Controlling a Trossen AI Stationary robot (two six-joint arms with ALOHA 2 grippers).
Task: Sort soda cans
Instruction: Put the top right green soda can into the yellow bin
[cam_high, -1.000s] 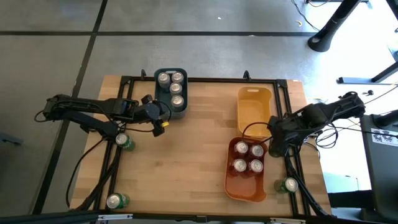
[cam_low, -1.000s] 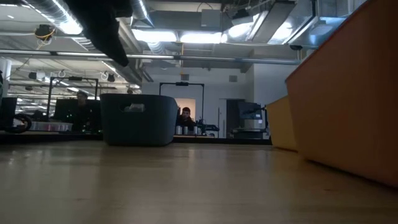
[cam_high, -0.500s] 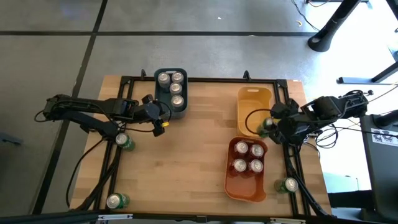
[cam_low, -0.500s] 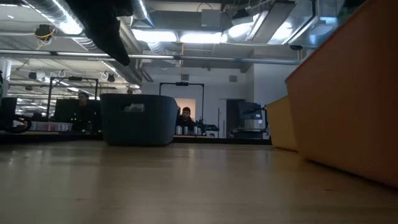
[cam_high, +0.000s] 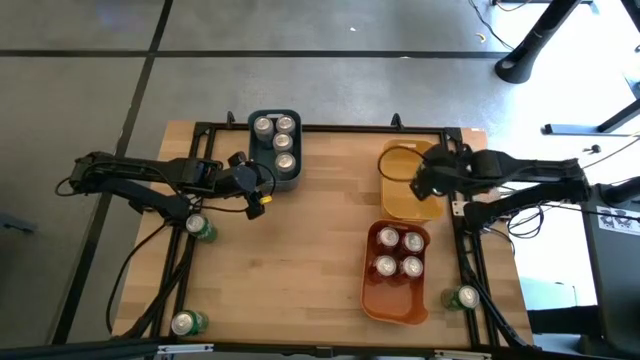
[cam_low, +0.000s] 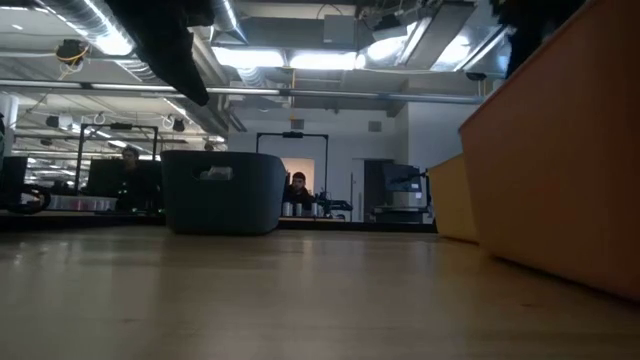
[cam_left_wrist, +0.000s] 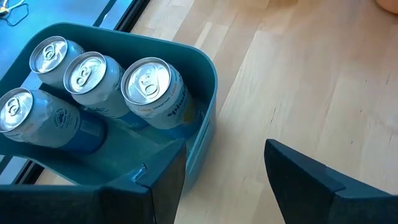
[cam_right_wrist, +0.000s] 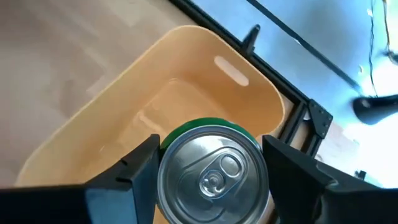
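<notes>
Wooden table (cam_high: 300, 240) carrying three bins. Right gripper (cam_right_wrist: 208, 163) holds a green soda can (cam_right_wrist: 211, 171) upright above the yellow bin (cam_high: 405, 160) at the table's far right edge. Left gripper (cam_left_wrist: 224, 180) hangs empty, jaws parted, beside the blue-grey bin (cam_left_wrist: 199, 81). Risk: an off-centre release could strike the rim and tip the can out.
</notes>
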